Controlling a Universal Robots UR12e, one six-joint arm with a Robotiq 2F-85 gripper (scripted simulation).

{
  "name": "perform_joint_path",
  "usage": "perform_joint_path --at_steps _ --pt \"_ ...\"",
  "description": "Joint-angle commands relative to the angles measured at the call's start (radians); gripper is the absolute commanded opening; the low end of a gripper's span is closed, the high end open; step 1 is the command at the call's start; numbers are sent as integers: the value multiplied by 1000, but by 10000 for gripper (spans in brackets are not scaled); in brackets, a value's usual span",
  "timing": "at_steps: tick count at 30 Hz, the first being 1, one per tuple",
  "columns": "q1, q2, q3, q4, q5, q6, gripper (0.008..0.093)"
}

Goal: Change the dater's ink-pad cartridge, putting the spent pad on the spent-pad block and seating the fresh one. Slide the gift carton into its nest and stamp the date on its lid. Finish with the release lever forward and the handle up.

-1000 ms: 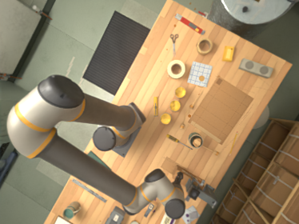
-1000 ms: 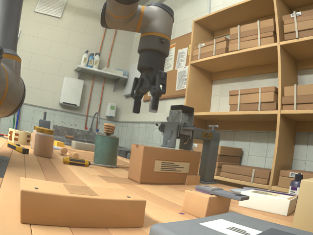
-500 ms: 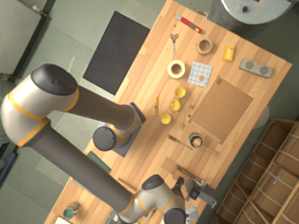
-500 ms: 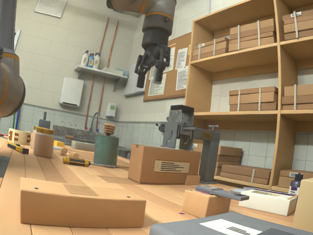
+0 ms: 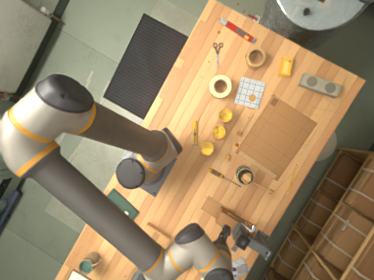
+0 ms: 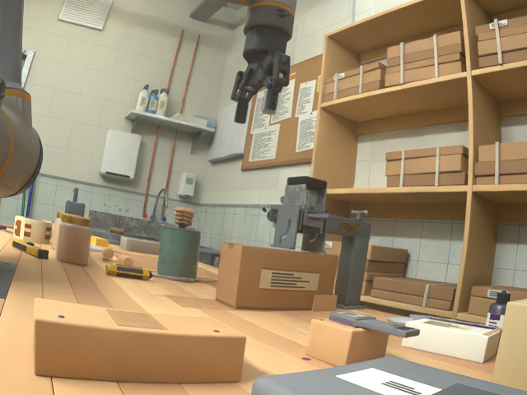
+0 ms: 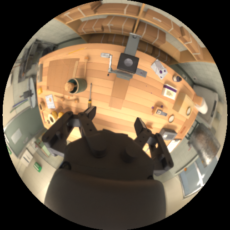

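Note:
At the shelf-side edge of the bench stands the grey dater (image 6: 304, 217) (image 7: 127, 64) (image 5: 246, 236) on its post, and the brown gift carton (image 6: 276, 276) (image 7: 119, 89) sits under its head. A pad cartridge (image 6: 372, 323) (image 7: 161, 112) lies on a small wooden block (image 6: 345, 342). A white box with a purple label (image 6: 449, 336) (image 7: 169, 92) lies beside it. My gripper (image 6: 255, 106) (image 7: 114, 119) hangs open and empty, high above the bench on the near side of the dater.
A long wooden block (image 6: 136, 344) lies in the foreground. A green can (image 6: 179, 251) (image 7: 77, 86), a yellow-handled screwdriver (image 6: 130, 272) (image 7: 90, 95) and tape rolls (image 5: 220, 86) sit on the bench's other part. Shelves of cartons (image 6: 425, 166) rise behind the dater.

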Motion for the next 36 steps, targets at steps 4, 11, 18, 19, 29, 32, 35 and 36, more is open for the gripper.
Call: perform_joint_path --at_steps 4,11,18,19,29,32,35,36 --pt "0 -2 -6 8 0 0 934" --pt "0 -4 -9 12 0 0 934" --pt "0 -4 -9 12 0 0 799" --pt "0 -4 -9 12 0 0 779" --pt "0 -4 -9 12 0 0 579" --pt "0 -4 -9 12 0 0 519" --pt "0 -4 -9 12 0 0 459" --pt "0 -4 -9 12 0 0 439"
